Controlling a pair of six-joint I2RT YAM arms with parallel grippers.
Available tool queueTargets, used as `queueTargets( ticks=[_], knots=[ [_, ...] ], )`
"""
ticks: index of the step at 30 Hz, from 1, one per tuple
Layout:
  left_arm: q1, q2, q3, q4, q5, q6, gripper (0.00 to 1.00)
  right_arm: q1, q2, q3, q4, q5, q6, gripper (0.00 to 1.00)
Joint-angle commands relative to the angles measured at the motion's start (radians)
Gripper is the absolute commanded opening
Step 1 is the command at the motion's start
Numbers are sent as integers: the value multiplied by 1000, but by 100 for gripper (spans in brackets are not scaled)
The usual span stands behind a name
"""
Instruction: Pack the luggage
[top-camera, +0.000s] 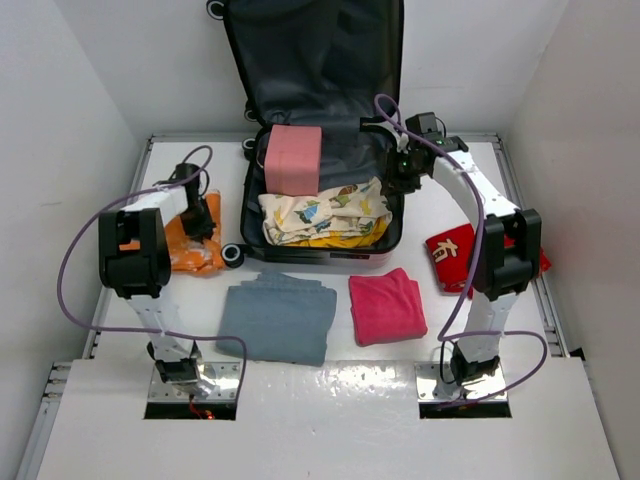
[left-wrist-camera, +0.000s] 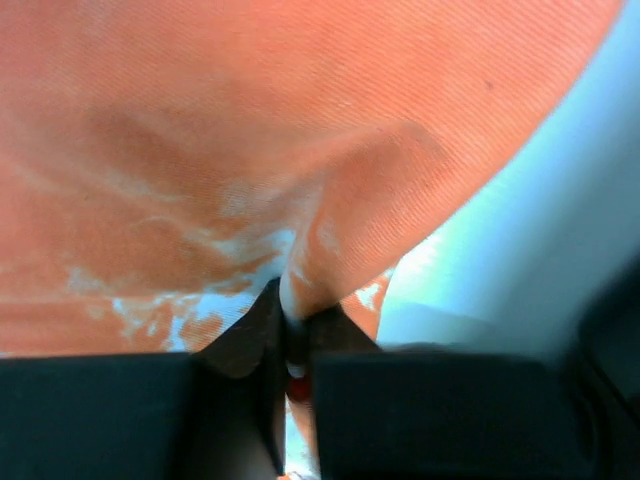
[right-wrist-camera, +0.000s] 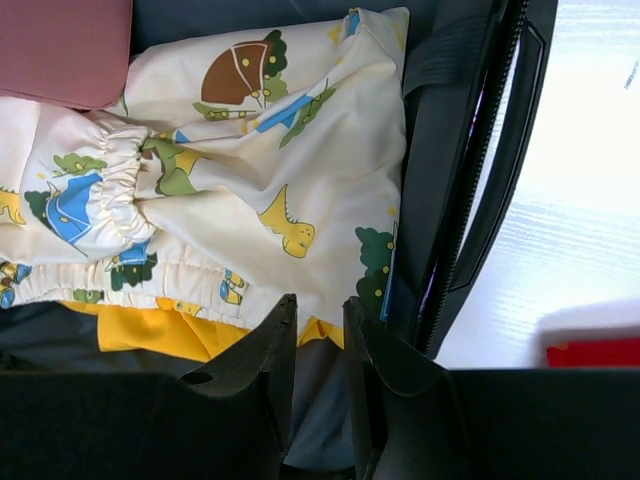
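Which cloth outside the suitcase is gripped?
The orange cloth, left of the luggage: the left gripper pinches a fold of it. The grey cloth, pink cloth and red cloth lie free.

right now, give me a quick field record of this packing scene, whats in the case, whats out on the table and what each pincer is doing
luggage: open, lid standing up
inside: pink block; dinosaur-print garment over yellow garment
on table: orange garment, grey folded cloth, pink towel, red cloth with gold character
left pincer: shut on a fold of the orange garment
right pincer: slightly parted, empty, above the dinosaur-print garment near the luggage's right wall
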Motion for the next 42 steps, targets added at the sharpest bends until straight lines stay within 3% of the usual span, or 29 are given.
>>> queueTargets(
  ticks=[1,3,7,8,10,14,17,33,36,42],
  knots=[
    [50,-1,7,91,118,59,5,-2,-15,40,1,-27,5,25],
    [61,-53,16,100,179,87,0,-2,-9,46,2,-38,5,25],
    [58,-84,36,96,258,151,2,-2,3,51,5,-51,9,25],
    [25,-73,50,74,233,179,27,-7,11,51,5,-61,11,25],
    [-2,-73,59,59,172,179,38,-5,25,66,2,-70,11,25],
    [-80,-73,70,68,54,115,72,-8,43,88,-2,-81,20,25],
    [-118,-62,93,68,5,103,79,-8,43,88,-7,-80,20,25],
    [-141,177,159,-30,-181,40,79,-22,4,66,-9,-57,17,25],
    [-98,195,159,-59,-163,40,71,-19,16,66,-9,-54,18,25],
    [26,128,121,-59,18,96,41,-24,19,71,-7,-55,23,25]
  ],
)
